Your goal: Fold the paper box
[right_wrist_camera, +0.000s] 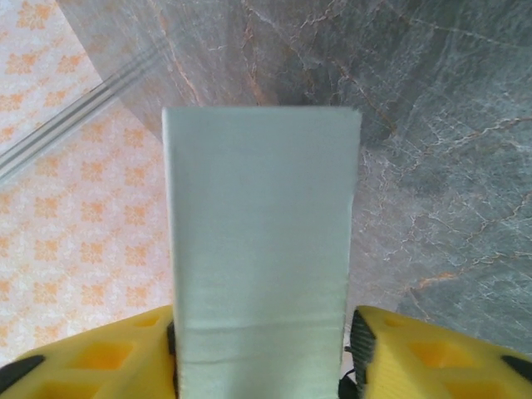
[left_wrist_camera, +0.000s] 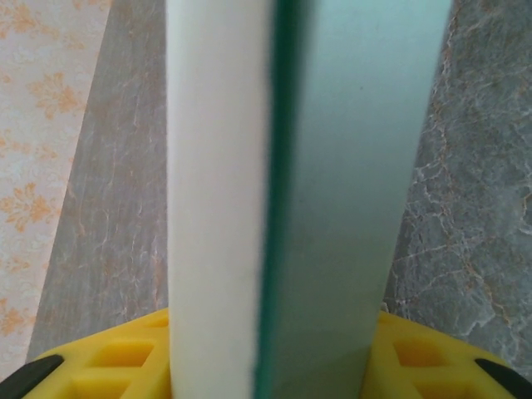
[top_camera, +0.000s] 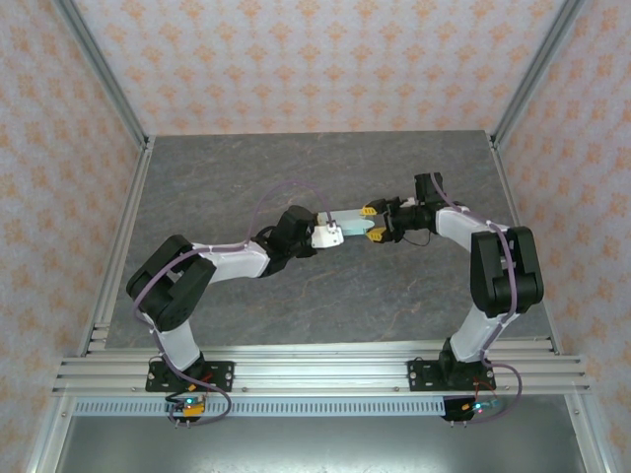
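top external: both arms reach inward and meet over the middle of the grey marbled tabletop (top_camera: 246, 177).
paper box: pale mint card (top_camera: 350, 221), a short strip spanning the two grippers; it looks lifted off the tabletop.
left gripper: (top_camera: 329, 235) pinching the box's left end.
right gripper: (top_camera: 374, 224) releasing the box's right end, one yellow finger on either side.
left wrist: box (left_wrist_camera: 357, 166) runs straight out from the gripper (left_wrist_camera: 266, 370). A whitish face is on the left, a mint face on the right, and a dark green edge between them. Yellow fingers (left_wrist_camera: 108, 362) press against both sides.
right wrist: one flat mint panel (right_wrist_camera: 262, 249) with a square far edge and a faint crease near the gripper (right_wrist_camera: 262, 370). Fingers (right_wrist_camera: 432, 357) are loosening from its sides.
surroundings: orange floral wall panels (top_camera: 315, 59); aluminium rail (top_camera: 315, 374) across the near edge carries both arm bases.
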